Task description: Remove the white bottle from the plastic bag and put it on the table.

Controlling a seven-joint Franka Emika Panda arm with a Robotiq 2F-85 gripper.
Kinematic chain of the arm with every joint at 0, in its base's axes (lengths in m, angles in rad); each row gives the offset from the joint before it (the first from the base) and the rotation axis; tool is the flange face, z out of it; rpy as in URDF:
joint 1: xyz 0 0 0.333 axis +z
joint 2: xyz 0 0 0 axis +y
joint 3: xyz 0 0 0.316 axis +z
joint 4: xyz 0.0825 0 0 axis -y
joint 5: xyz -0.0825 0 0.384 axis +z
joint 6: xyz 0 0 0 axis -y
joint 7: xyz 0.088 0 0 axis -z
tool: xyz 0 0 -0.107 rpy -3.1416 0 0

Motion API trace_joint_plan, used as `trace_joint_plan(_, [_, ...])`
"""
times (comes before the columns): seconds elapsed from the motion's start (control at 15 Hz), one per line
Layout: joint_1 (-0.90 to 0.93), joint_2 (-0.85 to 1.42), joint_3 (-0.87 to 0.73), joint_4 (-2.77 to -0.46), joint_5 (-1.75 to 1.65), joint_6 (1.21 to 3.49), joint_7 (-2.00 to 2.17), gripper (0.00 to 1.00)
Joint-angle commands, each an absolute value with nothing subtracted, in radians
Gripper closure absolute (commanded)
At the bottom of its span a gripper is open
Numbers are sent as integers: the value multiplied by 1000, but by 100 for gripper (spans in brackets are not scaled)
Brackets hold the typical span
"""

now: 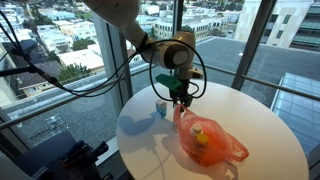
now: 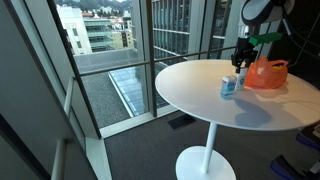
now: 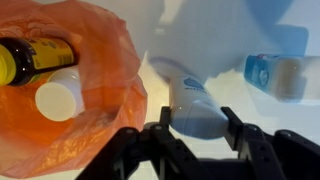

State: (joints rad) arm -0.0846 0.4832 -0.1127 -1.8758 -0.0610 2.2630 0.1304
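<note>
In the wrist view a white bottle (image 3: 190,98) sits between my gripper's (image 3: 197,114) two black fingers, which touch both of its sides. It is outside the orange plastic bag (image 3: 95,120), just beside the bag's open mouth. The bag still holds a dark bottle with a yellow cap (image 3: 35,58) and a white-capped bottle (image 3: 56,100). In both exterior views the gripper (image 1: 180,100) (image 2: 240,62) hangs low over the round white table (image 1: 265,115), next to the bag (image 1: 212,145) (image 2: 266,74).
A small bottle with a blue label (image 3: 270,75) stands on the table (image 2: 195,90) near the gripper, also seen in both exterior views (image 1: 161,108) (image 2: 230,87). Floor-to-ceiling windows run behind the table. Cables hang from the arm.
</note>
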Motion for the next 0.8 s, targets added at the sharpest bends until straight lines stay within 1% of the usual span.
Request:
trace_joint_plan(0.0, [-84,457,-119,-1882,-59,2274,131,21])
trace_joint_plan(0.2, [-81,415,-129,-1880,-72,2249,138,1])
trace_joint_plan(0.47, [-74,348,-149,-1873,-105,2200,155,0])
trace_joint_plan(0.73, [-78,276,-145,-1868,-134,2081,138,0])
